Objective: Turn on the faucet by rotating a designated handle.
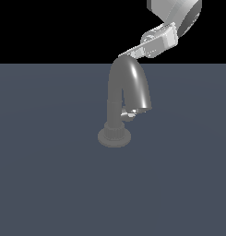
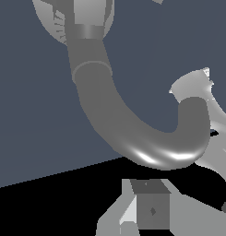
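The dull grey faucet (image 1: 128, 85) stands upright on its round ribbed base (image 1: 114, 137), with the thick arched spout bending toward the exterior view's right. The small shiny handle (image 1: 130, 113) sticks out from the column low down, just under the spout's mouth. My gripper (image 1: 127, 54) reaches in from the upper right, its fingertips right at the top of the spout's arch and far above the handle. The fingers look pressed together and hold nothing. In the wrist view the spout (image 2: 133, 133) curves close before the fingers (image 2: 151, 209), and a pale shiny piece (image 2: 193, 85) shows at the spout's end.
The faucet stands alone on a flat dark blue-grey surface (image 1: 50, 175). The arm's wrist and link (image 1: 174, 18) hang at the exterior view's upper right.
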Robot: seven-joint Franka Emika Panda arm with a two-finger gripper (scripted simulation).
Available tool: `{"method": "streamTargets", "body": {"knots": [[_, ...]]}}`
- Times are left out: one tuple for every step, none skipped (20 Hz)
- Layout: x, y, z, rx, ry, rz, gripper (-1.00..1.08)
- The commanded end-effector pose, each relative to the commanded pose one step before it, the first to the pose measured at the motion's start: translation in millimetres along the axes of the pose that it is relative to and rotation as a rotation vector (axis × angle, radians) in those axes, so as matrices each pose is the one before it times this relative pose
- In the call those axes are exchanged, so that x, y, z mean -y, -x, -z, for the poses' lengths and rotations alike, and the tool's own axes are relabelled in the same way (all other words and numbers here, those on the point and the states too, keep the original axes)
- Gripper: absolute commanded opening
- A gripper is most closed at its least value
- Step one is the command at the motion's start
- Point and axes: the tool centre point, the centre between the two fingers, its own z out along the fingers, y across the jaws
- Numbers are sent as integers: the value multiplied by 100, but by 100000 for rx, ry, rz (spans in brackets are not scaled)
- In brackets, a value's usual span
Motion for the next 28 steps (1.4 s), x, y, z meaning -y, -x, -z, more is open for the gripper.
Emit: {"method": "streamTargets", "body": {"knots": [[250,-1294,58,4543,-1283,-3477,-100],[99,-504,23,1725,-506,-1339,-100],[100,-502,24,1718,-506,-1335,-100],[101,-501,23,1718,-508,-1337,-100],[102,-502,24,1721,-511,-1342,-100],[102,-496,23,1703,-507,-1330,-100],[101,-488,24,1671,-499,-1306,-100],[98,-473,22,1621,-486,-1269,-100],[95,-457,21,1564,-473,-1228,-100],[94,-452,19,1543,-471,-1214,-100],[95,-456,17,1551,-478,-1224,-100],[95,-462,16,1567,-487,-1240,-100],[96,-469,15,1587,-497,-1258,-100],[97,-478,14,1613,-508,-1281,-100],[98,-487,13,1640,-520,-1304,-100],[99,-497,12,1666,-532,-1327,-100],[99,-506,10,1694,-544,-1350,-100],[100,-516,9,1721,-557,-1374,-100],[100,-526,7,1747,-570,-1396,-100],[95,-511,5,1691,-555,-1351,-100],[84,-461,2,1519,-502,-1213,-100],[73,-406,1,1334,-443,-1065,-100],[64,-357,-1,1169,-390,-932,-100],[55,-312,-1,1021,-341,-813,-100],[47,-270,-2,882,-296,-702,-100],[40,-230,-3,752,-253,-598,-100],[33,-194,-2,630,-212,-500,-100],[27,-157,-2,510,-172,-404,-100]]}}
